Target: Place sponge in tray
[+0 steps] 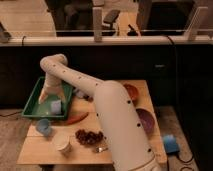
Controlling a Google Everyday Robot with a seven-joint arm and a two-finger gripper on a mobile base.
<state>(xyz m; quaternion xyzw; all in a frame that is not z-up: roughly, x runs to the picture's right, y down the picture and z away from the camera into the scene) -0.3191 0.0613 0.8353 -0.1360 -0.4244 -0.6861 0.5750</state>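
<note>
The green tray (31, 106) lies at the table's back left corner. The sponge (56, 106), a small pale blue-lavender block, rests on the tray floor near its front rim. My gripper (55, 98) hangs over the tray just above the sponge. It is open, with its fingers spread to either side of the sponge and nothing held. The cream arm runs from the gripper up and back across the table toward the camera.
A pale blue cup (43, 126) and a white cup (62, 143) stand in front of the tray. An orange carrot-like piece (77, 118), a dark red cluster (89, 136), an orange bowl (132, 91) and a purple bowl (146, 121) are on the table. A bright blue block (170, 144) lies right of it.
</note>
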